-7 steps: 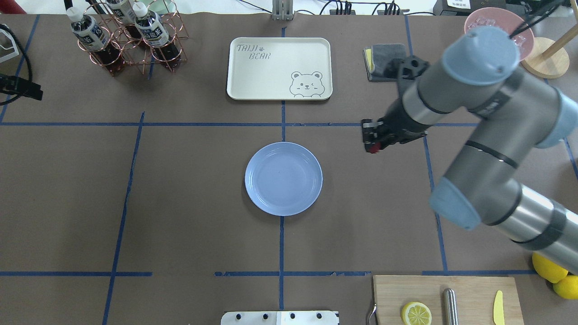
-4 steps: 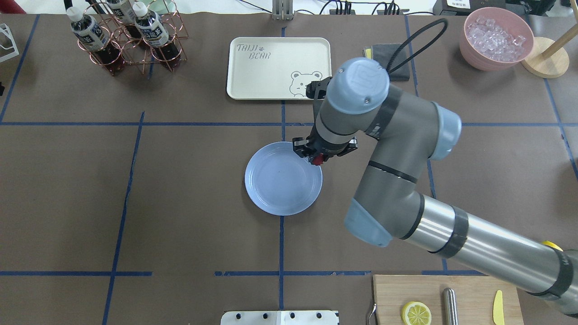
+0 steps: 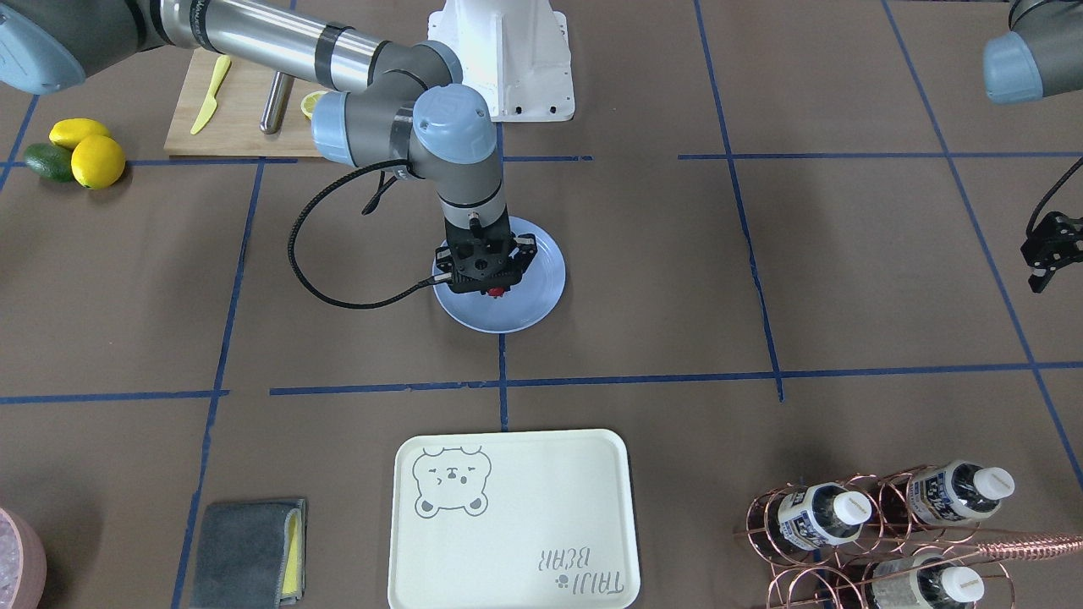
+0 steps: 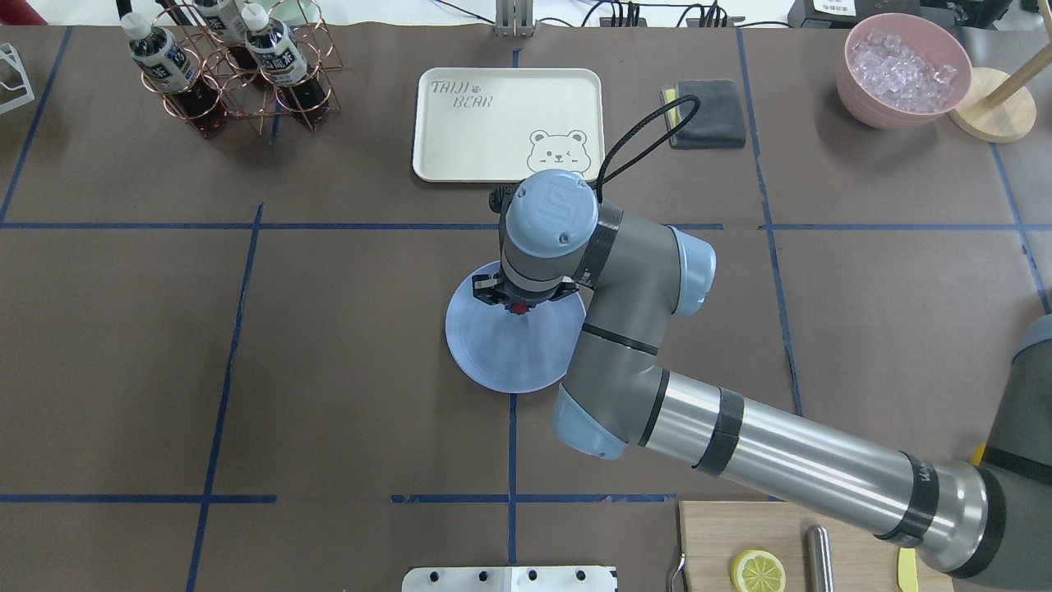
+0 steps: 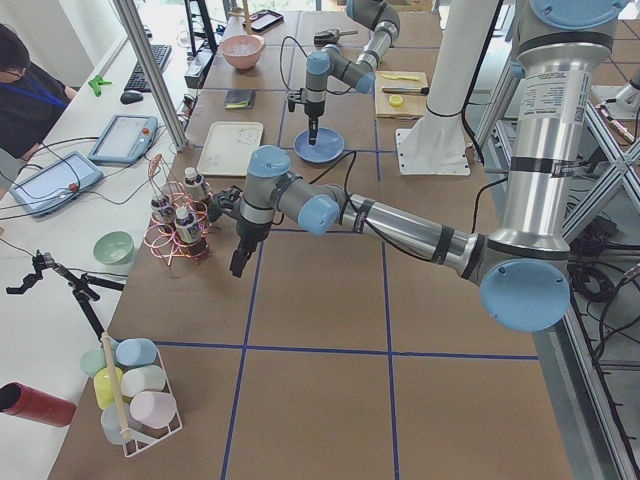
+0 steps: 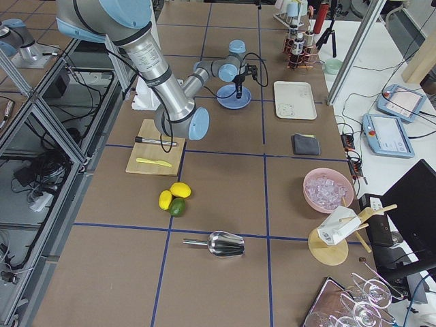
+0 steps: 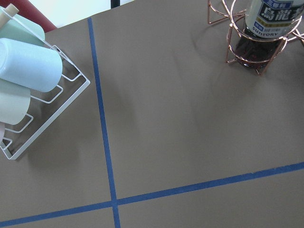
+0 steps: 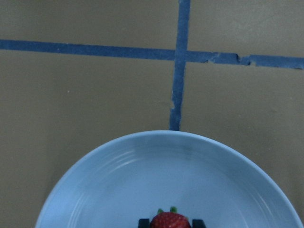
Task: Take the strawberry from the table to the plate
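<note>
Brown paper covers the tabletop (image 4: pixel 329 329), ruled into squares by blue tape, and just short of a tape crossing in the middle sits the round, glossy light-blue plate (image 4: pixel 493 362). Over its far half hangs the right gripper (image 4: pixel 518 304), pointing straight down. And there it is: the small dark-red strawberry (image 4: pixel 517 309) with its green cap, clamped between the two black fingers (image 8: pixel 144 222).

The right wrist view makes it plain. The strawberry (image 8: pixel 170 221) sits at the bottom edge with a fingertip tight on each side and the plate (image 8: pixel 166 180) spread beneath, its raised rim curving just short of the tape cross. Whether the berry touches the plate, I cannot tell. From overhead the wrist housing hides the fingers and only a red speck peeks out. The front-facing view shows the strawberry (image 3: pixel 497 293) under the black gripper body, inside the rim of the plate (image 3: pixel 546 279).

That view also catches the left gripper (image 3: pixel 1045 249), well apart at the tabletop's end. It is too small and dark to tell whether its fingers are apart or together. Its own wrist camera shows a copper wire bottle rack (image 7: pixel 228 47) and a white wire rack (image 7: pixel 52 118) holding pastel cups (image 7: pixel 28 64).

Brown paper shows on every side of the plate. The cream rectangular tray with a bear drawing (image 4: pixel 477 131) lies beyond it and apart, and the wooden cutting board (image 4: pixel 715 534) sits near the robot's edge.
</note>
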`<state>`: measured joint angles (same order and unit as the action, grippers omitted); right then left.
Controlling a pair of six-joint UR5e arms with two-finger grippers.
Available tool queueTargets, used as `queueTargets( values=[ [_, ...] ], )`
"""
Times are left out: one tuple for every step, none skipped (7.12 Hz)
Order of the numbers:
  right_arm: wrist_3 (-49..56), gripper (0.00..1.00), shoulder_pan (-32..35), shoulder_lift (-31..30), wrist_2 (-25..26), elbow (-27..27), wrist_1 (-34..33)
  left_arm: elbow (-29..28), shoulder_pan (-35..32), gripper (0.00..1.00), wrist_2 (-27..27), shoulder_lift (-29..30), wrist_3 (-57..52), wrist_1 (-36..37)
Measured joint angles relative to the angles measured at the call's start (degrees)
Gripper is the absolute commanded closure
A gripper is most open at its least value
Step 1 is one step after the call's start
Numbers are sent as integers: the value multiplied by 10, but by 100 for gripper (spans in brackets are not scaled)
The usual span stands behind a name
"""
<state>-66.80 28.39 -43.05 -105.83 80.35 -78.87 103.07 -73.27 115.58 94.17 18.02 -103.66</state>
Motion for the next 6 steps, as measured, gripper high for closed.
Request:
queueTargets(
  values=[
    [-11, 41, -4, 4, 1, -6, 4, 0, 0, 0, 0, 2, 0, 0],
    [-20, 0, -7, 5, 1, -6, 5, -1, 0, 0, 0, 2, 0, 0],
    [-30, 0, -8, 3, -1, 2, 3, -2, 0, 0, 0, 3, 0, -1],
    [-35, 0, -8, -6, -4, 26, -7, -5, 0, 0, 0, 3, 0, -4],
    [-37, 0, -6, -21, -8, 62, -30, -10, 0, 0, 0, 3, 0, -9],
    [-34, 0, 4, -35, -16, 106, -70, -16, 0, 0, 0, 3, 0, -15]
  ],
)
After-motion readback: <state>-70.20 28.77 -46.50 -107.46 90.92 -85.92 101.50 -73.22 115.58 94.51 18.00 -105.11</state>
